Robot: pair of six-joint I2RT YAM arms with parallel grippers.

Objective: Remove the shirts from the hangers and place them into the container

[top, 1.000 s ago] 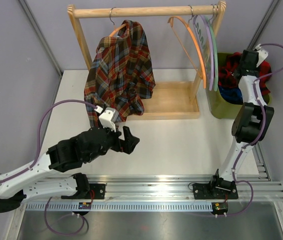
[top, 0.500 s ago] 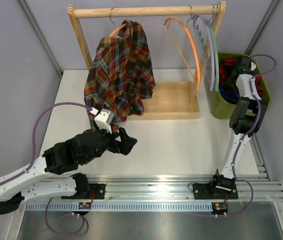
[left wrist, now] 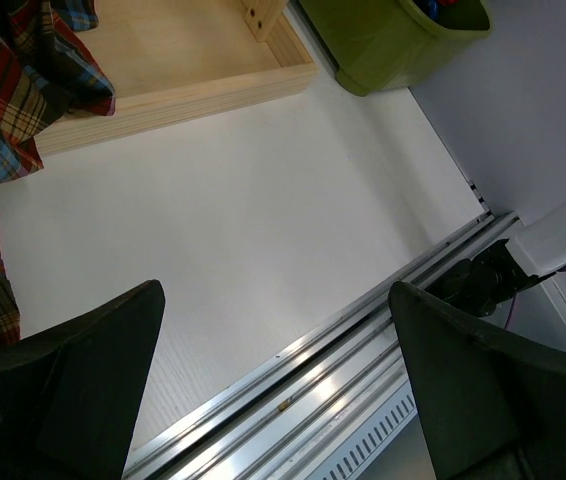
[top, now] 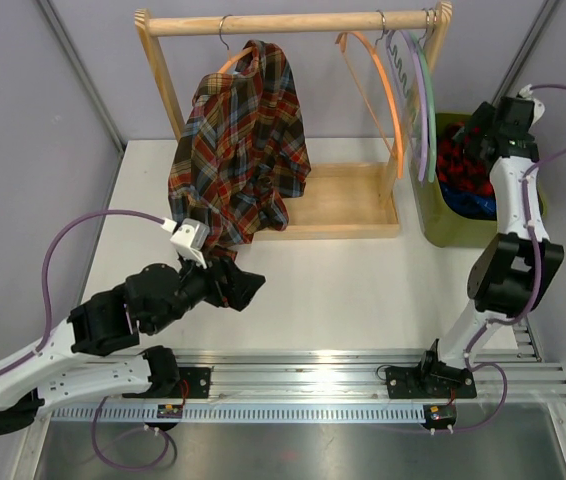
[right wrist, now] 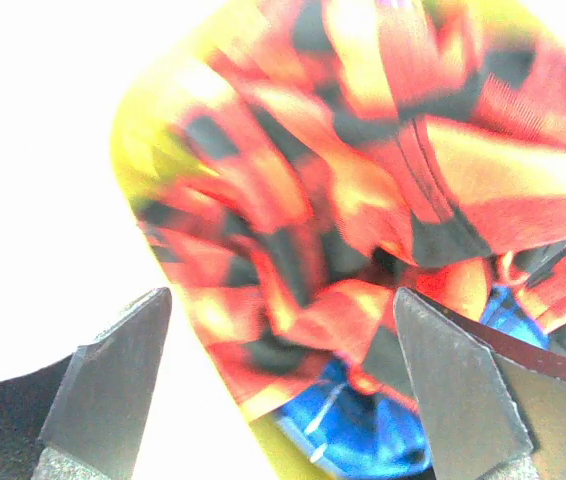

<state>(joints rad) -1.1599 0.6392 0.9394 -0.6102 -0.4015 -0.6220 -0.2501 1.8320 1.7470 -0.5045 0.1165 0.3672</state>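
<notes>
I'm seeing the tartan shirt (top: 243,150) hanging just beyond my wide-open left end effector (top: 233,285) (right end effector (top: 488,125) is gaping over the bin (top: 443,222)).

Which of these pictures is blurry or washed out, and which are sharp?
Right wrist view: the red-and-black check shirt is smeared and overexposed, its surroundings blown to white. Left wrist view: sharp, evenly lit white table. Top view: crisp, with glare on the shiny metal sheet.

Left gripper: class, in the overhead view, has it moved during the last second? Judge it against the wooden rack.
Hardly. The left gripper has shifted only very slightly leftward, staying about as far from the wooden rack's base.
</notes>
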